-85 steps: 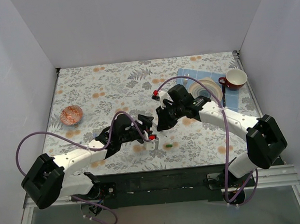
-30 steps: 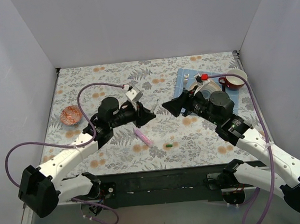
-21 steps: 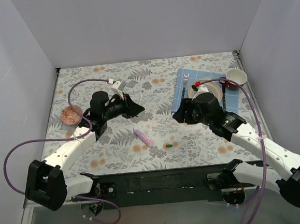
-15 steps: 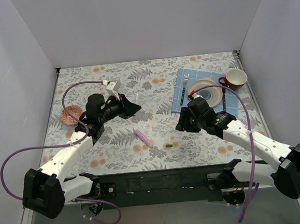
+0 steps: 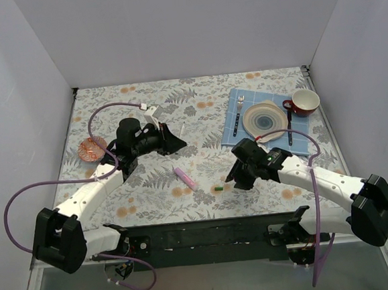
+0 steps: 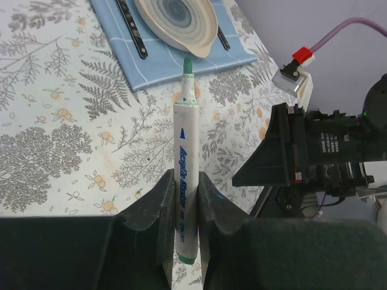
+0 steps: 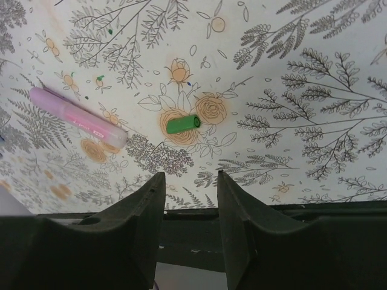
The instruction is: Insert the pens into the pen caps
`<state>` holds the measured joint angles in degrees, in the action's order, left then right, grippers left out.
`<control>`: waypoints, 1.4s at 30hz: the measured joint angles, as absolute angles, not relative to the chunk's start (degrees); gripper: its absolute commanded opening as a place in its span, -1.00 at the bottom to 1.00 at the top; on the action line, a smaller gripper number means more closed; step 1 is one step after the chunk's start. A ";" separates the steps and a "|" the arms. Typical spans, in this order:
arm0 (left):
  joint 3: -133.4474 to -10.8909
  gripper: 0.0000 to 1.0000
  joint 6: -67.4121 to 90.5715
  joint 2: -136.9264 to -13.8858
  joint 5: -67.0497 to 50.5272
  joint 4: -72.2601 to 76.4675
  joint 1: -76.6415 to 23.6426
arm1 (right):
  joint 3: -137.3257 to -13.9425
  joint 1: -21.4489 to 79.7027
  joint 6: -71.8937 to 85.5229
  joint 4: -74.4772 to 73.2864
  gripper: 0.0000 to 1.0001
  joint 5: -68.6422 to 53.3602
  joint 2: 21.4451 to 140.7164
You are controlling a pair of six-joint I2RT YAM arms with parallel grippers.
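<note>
To the outer side of the left gripper (image 6: 184,179), one small red patterned bowl (image 5: 92,149) is seen. The left gripper is clamped on a white-bodied plastic marker pen with a green tip (image 6: 184,136). The pen is held near its rear end, and its long axis stands across the fingers' direction, roughly square to them.

Between the two grippers, a pink-lilac plastic stick pen (image 7: 78,118) is laid flat on the floral table cover (image 5: 197,98). It lies to the left gripper's right and nearer the arm bases. Whether a cap is already seated on it cannot be told.

A short green plastic cap (image 7: 183,124) lies just ahead of the right gripper (image 7: 188,178), close to its centre line and untouched. The cap's long axis is set roughly across the gap, from one finger toward the other. It is therefore judged that the wrist would have to be turned before closing, or the cap would be pinched end to end. The right gripper's jaws are parted with nothing between them, and this gripper is much the nearer to the cap.

To the right gripper's outer side and farther from the bases, a blue cloth mat (image 6: 163,63) is spread. It bears one round glazed plate (image 5: 264,118), one silver fork (image 5: 237,115) and one dark spoon (image 5: 289,123), with one red cup (image 5: 305,100) beside it.

Two pens and one loose cap are counted; a lilac cap is not made out.
</note>
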<state>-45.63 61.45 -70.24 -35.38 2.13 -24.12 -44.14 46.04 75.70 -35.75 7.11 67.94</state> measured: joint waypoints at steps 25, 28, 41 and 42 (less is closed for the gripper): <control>-44.60 -1.00 62.22 -62.15 -27.35 2.42 -24.12 | -47.83 46.52 93.56 -34.63 -0.11 -1.58 82.91; -44.60 -1.00 62.22 -61.76 -27.31 2.44 -24.12 | -48.47 46.52 94.87 -34.68 -0.13 -1.54 83.64; -44.60 -1.00 62.17 -60.93 -26.94 2.44 -24.14 | -53.01 46.52 97.97 -35.92 -0.16 0.10 89.58; -44.60 -1.00 62.17 -60.93 -26.89 2.44 -24.18 | -53.01 46.52 98.04 -36.07 -0.16 -0.01 89.95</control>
